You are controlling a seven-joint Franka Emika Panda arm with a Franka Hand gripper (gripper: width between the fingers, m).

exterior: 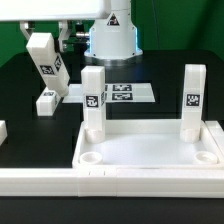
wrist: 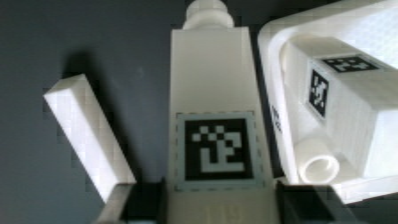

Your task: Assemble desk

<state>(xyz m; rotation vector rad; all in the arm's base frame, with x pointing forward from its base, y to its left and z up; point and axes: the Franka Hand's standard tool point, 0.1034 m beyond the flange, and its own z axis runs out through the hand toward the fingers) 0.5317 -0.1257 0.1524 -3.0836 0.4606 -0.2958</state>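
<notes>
The white desk top [exterior: 150, 155] lies at the front of the exterior view, with two tagged legs standing upright in it, one toward the exterior view's left [exterior: 92, 100] and one toward the right [exterior: 193, 95]. My gripper [exterior: 40, 40] is at the upper left, shut on a third white leg [exterior: 46, 65] and holding it tilted above the table. In the wrist view that leg [wrist: 217, 100] runs out from between my fingers [wrist: 128, 205], tag facing the camera, its screw tip far from them. The desk top's corner [wrist: 329, 165] lies beside it.
A fourth leg [exterior: 48, 99] lies on the black table under the held one; it does not show in the wrist view [wrist: 89, 125]. The marker board [exterior: 125, 94] lies behind the desk top, before the robot base [exterior: 110, 35]. A long white rail [exterior: 100, 185] runs along the front.
</notes>
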